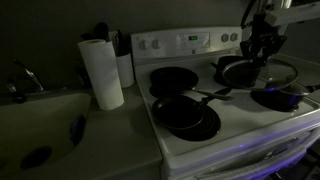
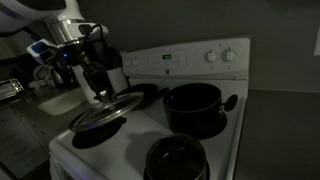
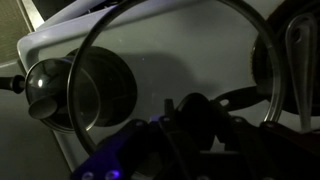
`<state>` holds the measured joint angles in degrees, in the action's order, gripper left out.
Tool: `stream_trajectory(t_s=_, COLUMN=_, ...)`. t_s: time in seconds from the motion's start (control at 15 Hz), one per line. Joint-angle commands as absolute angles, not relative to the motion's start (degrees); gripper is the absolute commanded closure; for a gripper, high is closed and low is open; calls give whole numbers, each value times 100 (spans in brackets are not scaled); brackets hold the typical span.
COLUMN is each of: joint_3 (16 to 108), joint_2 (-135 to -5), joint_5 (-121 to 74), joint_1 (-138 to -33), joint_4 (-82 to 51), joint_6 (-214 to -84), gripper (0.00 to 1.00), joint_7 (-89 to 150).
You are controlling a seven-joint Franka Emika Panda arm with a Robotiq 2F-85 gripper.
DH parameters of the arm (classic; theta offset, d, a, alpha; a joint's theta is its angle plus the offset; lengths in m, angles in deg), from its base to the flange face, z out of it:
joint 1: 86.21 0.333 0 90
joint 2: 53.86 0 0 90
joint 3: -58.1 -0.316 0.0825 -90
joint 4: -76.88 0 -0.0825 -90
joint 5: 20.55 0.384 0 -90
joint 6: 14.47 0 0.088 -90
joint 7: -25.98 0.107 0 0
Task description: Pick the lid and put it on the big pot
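The lid (image 2: 100, 112) is a wide glass disc with a shiny metal rim, hanging tilted above the stove top. My gripper (image 2: 99, 92) is shut on its small centre knob from above. In an exterior view the big pot (image 2: 192, 108), black and straight-sided, stands uncovered just beside the lid, near the control panel. From the opposite side, the lid (image 1: 270, 73) hangs under the gripper (image 1: 262, 58), next to the big pot (image 1: 232, 70). In the wrist view the lid (image 3: 170, 50) fills the frame and the gripper (image 3: 195, 115) is a dark shape around the knob.
A smaller dark pot (image 2: 175, 158) sits at the stove's front (image 1: 278, 97). Two black frying pans (image 1: 175, 80) (image 1: 186, 116) occupy the other burners. A paper towel roll (image 1: 101, 72) and a sink (image 1: 40, 120) lie beside the stove. The control panel (image 2: 190, 58) rises behind.
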<state>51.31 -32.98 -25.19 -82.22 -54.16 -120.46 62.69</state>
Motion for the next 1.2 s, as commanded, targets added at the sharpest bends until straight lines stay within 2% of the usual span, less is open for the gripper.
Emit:
stream_trajectory(t_s=0.0, joint_3=5347, joint_2=-3421, joint_5=-2071, joint_1=-8338, joint_4=-4922, joint_6=-11864, gripper=86, joint_7=5464)
stream_trajectory(t_s=0.47, joint_3=5664, joint_2=-3619, joint_5=-1381, joint_1=-8467, joint_4=-4434, joint_6=-11715, gripper=86, joint_7=4634)
stream_trajectory(t_s=0.53, joint_3=5561, joint_2=-3511, joint_5=-1556, joint_1=-8506, joint_4=-4725, joint_6=-11918, gripper=61, joint_7=4834)
stream_trajectory(t_s=0.8, joint_3=5580, joint_2=-3548, joint_5=-1493, joint_1=-8505, joint_4=-4649, joint_6=-11909, gripper=61, joint_7=4776)
stream_trajectory(t_s=0.87, joint_3=5532, joint_2=-3652, joint_5=-1530, joint_1=-8466, joint_4=-4704, joint_6=-11999, gripper=86, joint_7=4736)
stream_trajectory(t_s=1.13, joint_3=5611, joint_2=-3997, joint_5=-1932, joint_1=-8598, joint_4=-4620, joint_6=-12175, gripper=86, joint_7=4619)
